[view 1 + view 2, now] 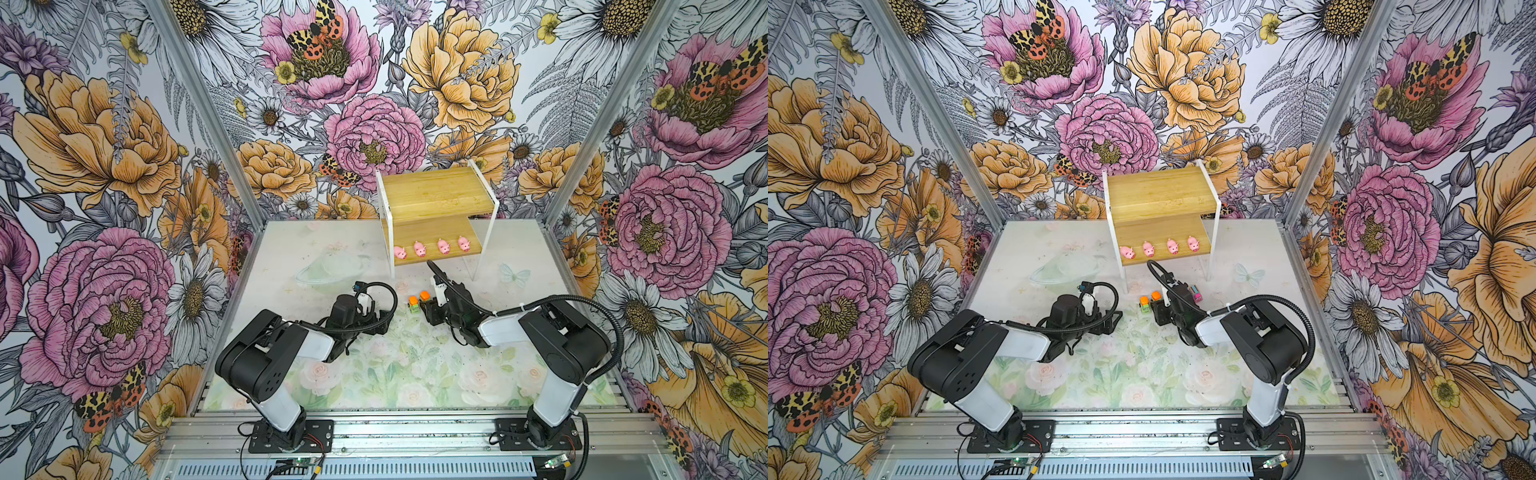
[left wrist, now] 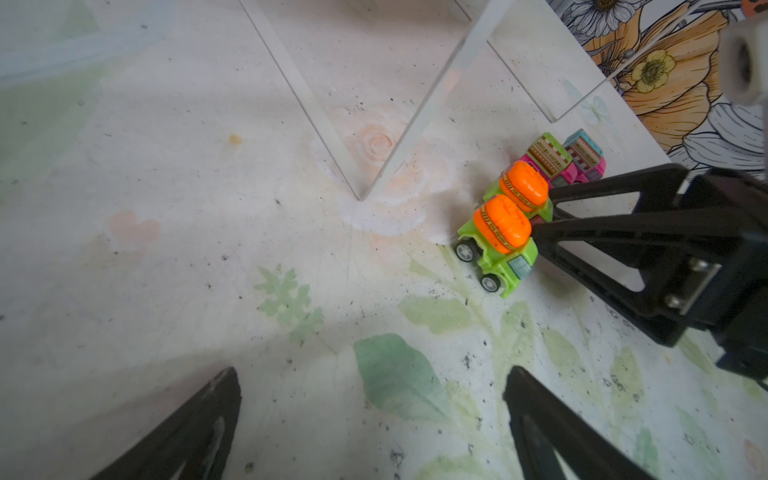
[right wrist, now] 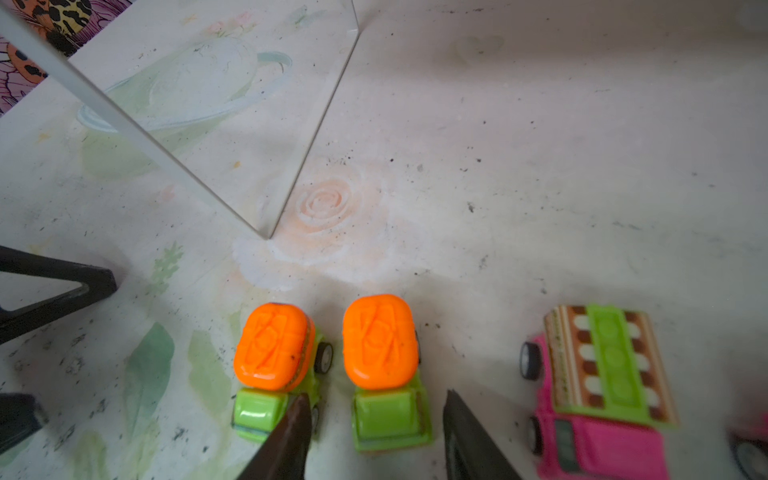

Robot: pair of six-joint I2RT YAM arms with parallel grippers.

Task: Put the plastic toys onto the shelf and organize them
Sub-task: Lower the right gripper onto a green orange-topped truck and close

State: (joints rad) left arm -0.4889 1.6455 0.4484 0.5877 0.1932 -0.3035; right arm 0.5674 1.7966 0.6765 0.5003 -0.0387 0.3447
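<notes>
Four pink pigs (image 1: pixel 419 248) stand in a row on the lower board of the shelf (image 1: pixel 436 191), seen in both top views (image 1: pixel 1158 191). On the mat in front of it, two green trucks with orange tops sit side by side. My right gripper (image 3: pixel 376 409) is open and low, and its fingers straddle the cab of one green truck (image 3: pixel 380 340) with small gaps on each side. One finger sits between that truck and the other green truck (image 3: pixel 272 347). Two pink trucks (image 2: pixel 544 156) stand just beyond. My left gripper (image 2: pixel 372 374) hovers open over bare mat, holding nothing.
The shelf's thin white leg (image 3: pixel 266 232) meets the mat just ahead of the green trucks. The shelf's upper board is bare. A finger of the right gripper (image 3: pixel 62 286) sits close beside the trucks. Patterned walls enclose the mat on three sides.
</notes>
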